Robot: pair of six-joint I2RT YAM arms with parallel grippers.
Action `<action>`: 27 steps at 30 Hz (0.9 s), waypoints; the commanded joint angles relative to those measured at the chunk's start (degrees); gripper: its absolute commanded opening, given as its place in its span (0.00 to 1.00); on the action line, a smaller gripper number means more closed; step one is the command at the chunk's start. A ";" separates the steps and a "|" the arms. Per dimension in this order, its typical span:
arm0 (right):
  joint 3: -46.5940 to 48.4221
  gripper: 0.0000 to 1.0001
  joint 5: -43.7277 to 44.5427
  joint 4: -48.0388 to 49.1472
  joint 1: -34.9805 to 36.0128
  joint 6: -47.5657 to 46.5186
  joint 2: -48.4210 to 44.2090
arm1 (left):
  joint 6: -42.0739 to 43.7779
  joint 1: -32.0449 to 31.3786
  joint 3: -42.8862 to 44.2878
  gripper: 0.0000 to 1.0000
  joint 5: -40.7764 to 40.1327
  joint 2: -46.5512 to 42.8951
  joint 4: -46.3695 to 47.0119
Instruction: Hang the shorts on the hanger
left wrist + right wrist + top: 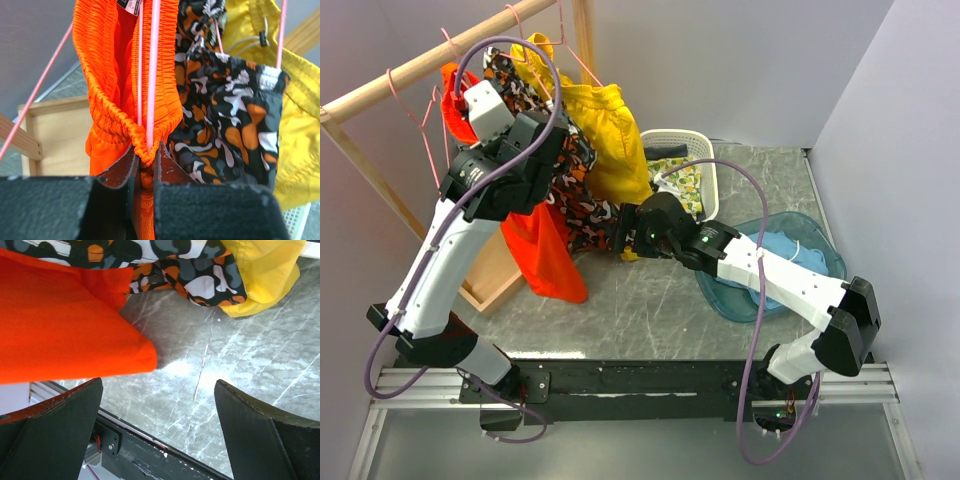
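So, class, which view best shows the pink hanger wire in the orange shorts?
Left wrist: the hanger runs close-up inside the shorts. Top external shows only distant thin wire; right wrist shows none.

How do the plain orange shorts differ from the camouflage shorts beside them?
The orange shorts are one plain bright colour; the camouflage shorts are patterned in orange, black and white. The left gripper is shut on the gathered waistband of the orange shorts, beside a pink hanger wire; no gripper holds the camouflage shorts. Both hang under the wooden rail.
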 commanded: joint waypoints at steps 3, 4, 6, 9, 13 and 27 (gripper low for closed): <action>1.10 1.00 0.48 -0.75 0.52 -0.89 -2.56 | 4.73 3.14 2.40 0.01 -1.49 -0.01 7.34; 1.10 1.00 0.47 -0.83 0.52 -0.98 -2.47 | 5.61 4.10 2.14 0.01 -0.87 -0.10 8.04; 1.19 1.00 0.56 -1.10 0.52 -0.89 -2.56 | 5.97 4.72 1.35 0.01 0.53 -0.10 9.53; 1.01 1.00 0.65 -1.19 0.52 -1.07 -2.56 | 6.93 6.13 -0.41 0.01 2.03 0.08 11.55; 0.75 1.00 0.39 -1.45 0.52 -1.15 -2.82 | 7.02 7.80 -2.87 0.01 4.75 0.34 13.05; 1.72 1.00 10.39 13.03 3.51 -11.69 -1.86 | 8.16 9.12 -7.70 0.01 7.75 -1.07 16.30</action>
